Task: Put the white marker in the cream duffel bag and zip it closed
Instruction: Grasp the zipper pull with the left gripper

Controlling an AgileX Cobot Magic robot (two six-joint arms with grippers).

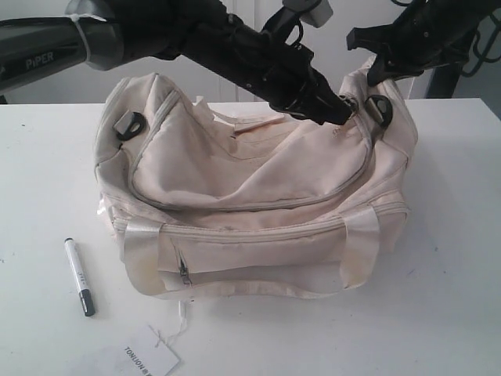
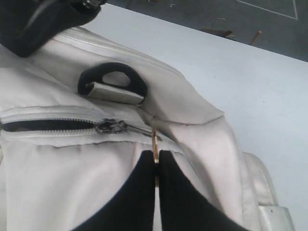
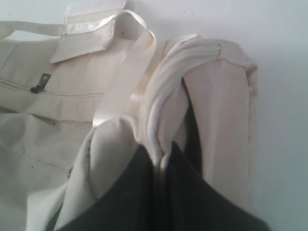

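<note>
One white marker lies beside the cream duffel bag (untouched).

One cream duffel bag is sitting on one table. One white marker is lying lower left, one paper tag at bottom edge. Two black rings are showing: left ring, right ring. Two arms are hanging above: left arm, right arm.

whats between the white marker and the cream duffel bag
Only bare white tabletop lies between the slim white black-capped marker and the cream fabric duffel bag, shown in the exterior view.
</note>
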